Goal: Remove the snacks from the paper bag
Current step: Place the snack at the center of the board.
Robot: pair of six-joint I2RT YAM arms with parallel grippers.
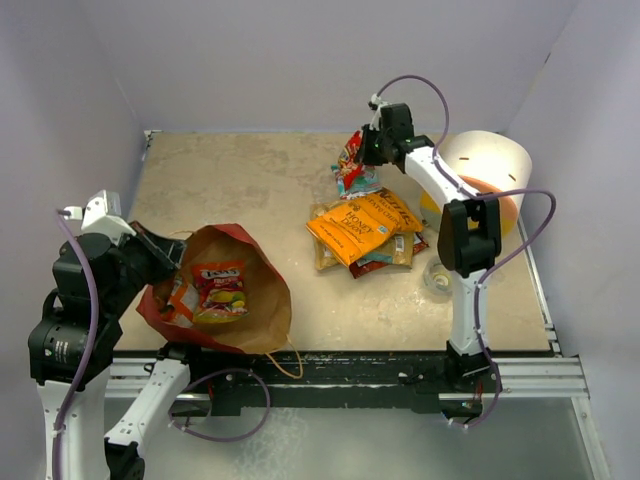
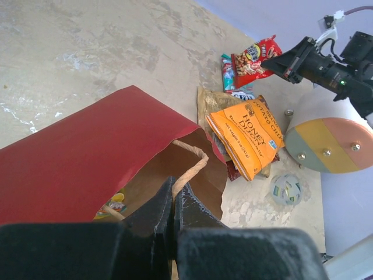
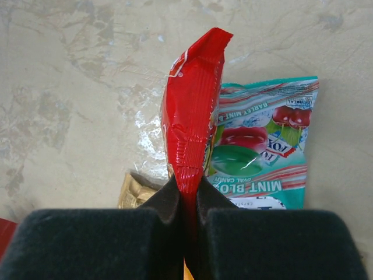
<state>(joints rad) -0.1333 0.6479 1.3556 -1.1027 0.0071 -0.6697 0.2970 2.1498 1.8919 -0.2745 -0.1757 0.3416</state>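
The red paper bag [image 1: 255,290] lies open on the near left, brown inside. A multicoloured candy pack [image 1: 220,290] lies in its mouth. My left gripper [image 2: 172,195] is shut on the bag's string handle [image 2: 192,166]. My right gripper [image 3: 187,186] is shut on a red snack packet [image 3: 192,111], held above the table at the far centre [image 1: 350,155]. A teal mint packet [image 3: 268,157] lies flat under it. An orange packet [image 1: 355,228] tops a pile of snacks mid-table.
A white cylinder with an orange-yellow band [image 1: 485,180] stands at the far right. A small clear tape roll [image 1: 438,277] lies near the right arm. Purple walls close in the table on three sides.
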